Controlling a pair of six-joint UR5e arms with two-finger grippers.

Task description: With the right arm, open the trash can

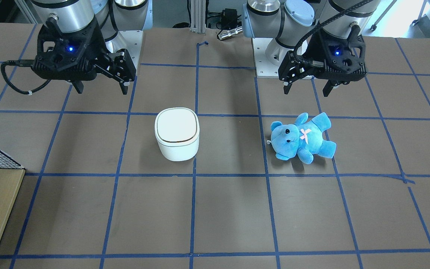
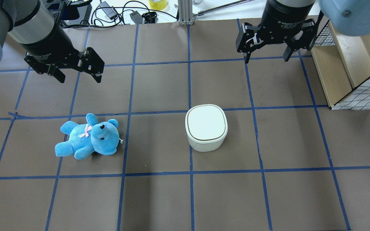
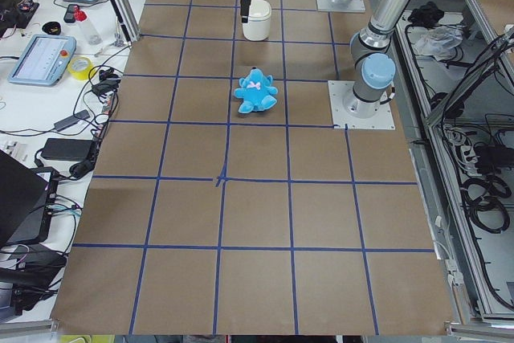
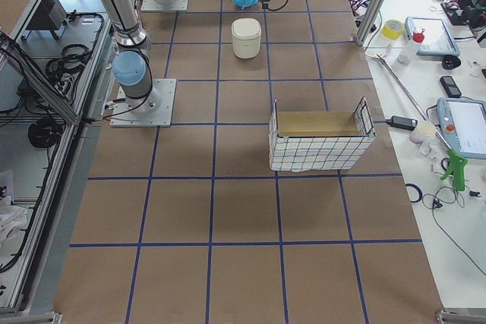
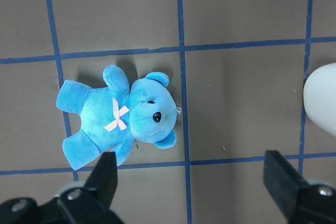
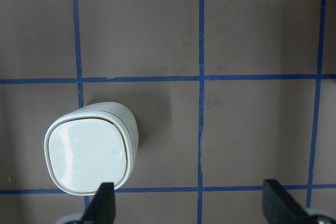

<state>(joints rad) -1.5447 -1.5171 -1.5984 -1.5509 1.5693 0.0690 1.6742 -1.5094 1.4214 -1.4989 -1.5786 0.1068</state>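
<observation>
Nearest the operators' side, the white trash can (image 1: 177, 150) sits on the taped table (image 1: 230, 209) with its lid (image 1: 177, 125) flat and closed. The blue teddy bear (image 1: 302, 137) lies well apart at its 3 o'clock. Farther back, the right gripper (image 1: 101, 89) hangs at the can's 10 o'clock, jaws spread and empty, and the left gripper (image 1: 306, 90) hangs equally released at the bear's 12 o'clock.

Found on the brown table (image 2: 159, 199) gridded with blue tape (image 2: 189, 80): a blue teddy bear (image 2: 87, 136) with pink bow (image 2: 85, 131), flat on its back, and, well apart, a wire-walled wooden crate (image 4: 319, 153).
</observation>
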